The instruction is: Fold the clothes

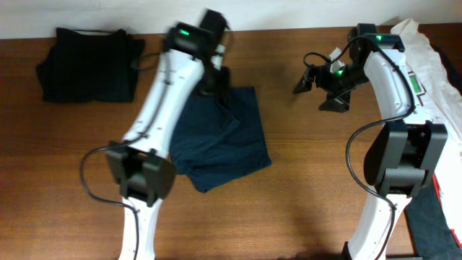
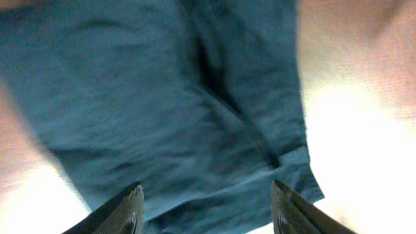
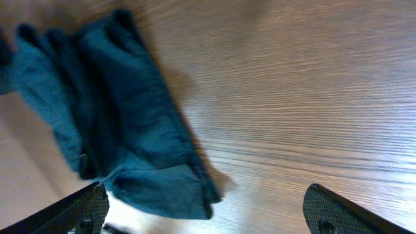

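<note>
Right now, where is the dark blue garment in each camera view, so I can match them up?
Overhead: the dark blue garment lies mid-table, partly under the left arm.
Left wrist: the garment fills most of the frame.
Right wrist: the garment sits at the left side.
Shared landmark: the wooden table, beside the garment in all three.

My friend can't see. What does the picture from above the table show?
A rumpled dark blue piece of clothing lies on a brown wooden table, with the left pincer over its far edge. The right pincer hangs open over bare wood, and black clothing lies in the far left corner.
</note>
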Robot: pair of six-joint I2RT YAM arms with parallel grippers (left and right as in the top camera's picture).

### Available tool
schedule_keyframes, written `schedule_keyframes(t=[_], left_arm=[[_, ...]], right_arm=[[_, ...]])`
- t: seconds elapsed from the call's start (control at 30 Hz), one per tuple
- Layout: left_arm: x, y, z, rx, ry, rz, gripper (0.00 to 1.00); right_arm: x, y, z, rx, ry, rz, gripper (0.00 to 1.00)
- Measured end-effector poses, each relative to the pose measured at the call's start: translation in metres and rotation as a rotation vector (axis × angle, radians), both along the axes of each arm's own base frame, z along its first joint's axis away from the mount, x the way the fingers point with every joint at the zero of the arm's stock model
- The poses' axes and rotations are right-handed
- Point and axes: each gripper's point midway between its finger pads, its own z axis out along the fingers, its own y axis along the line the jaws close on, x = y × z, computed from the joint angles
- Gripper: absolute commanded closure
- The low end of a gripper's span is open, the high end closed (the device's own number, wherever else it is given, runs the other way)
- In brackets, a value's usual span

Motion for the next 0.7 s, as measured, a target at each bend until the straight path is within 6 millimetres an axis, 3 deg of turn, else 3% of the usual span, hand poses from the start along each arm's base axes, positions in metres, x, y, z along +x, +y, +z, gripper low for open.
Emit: schedule_keyframes(t=[0.03, 0.07, 0.17, 0.27, 0.3, 0.37, 0.47, 0.7], left_arm=[[0.006, 0.014, 0.007, -0.002, -0.012, 0.036, 0.20], [0.019, 0.050, 0.018, -0.005, -0.040, 0.120, 0.18], [0.031, 0.122, 0.022, -0.010, -0.029, 0.292, 0.16], [0.031, 0.182, 0.021, -0.038, -0.007, 0.431, 0.04], [0.030, 0.191, 0.021, -0.045, -0.004, 0.457, 0.03], [0.029, 0.201, 0.021, -0.057, 0.002, 0.481, 0.01], [0.024, 0.200, 0.021, -0.060, 0.024, 0.481, 0.01], [0.023, 0.199, 0.020, -0.063, 0.031, 0.480, 0.01]], right_arm=[[0.001, 0.006, 0.004, 0.043, -0.012, 0.014, 0.01], [0.001, 0.009, 0.006, 0.059, -0.015, 0.017, 0.01], [0.000, 0.017, 0.008, 0.083, -0.021, 0.033, 0.01], [0.005, 0.041, 0.008, 0.073, -0.071, 0.100, 0.01], [0.006, 0.051, 0.007, 0.060, -0.089, 0.127, 0.01], [0.007, 0.080, 0.001, -0.013, -0.130, 0.208, 0.01], [-0.002, 0.108, -0.011, -0.158, -0.126, 0.259, 0.01], [-0.014, 0.144, -0.035, -0.212, -0.099, 0.328, 0.01]])
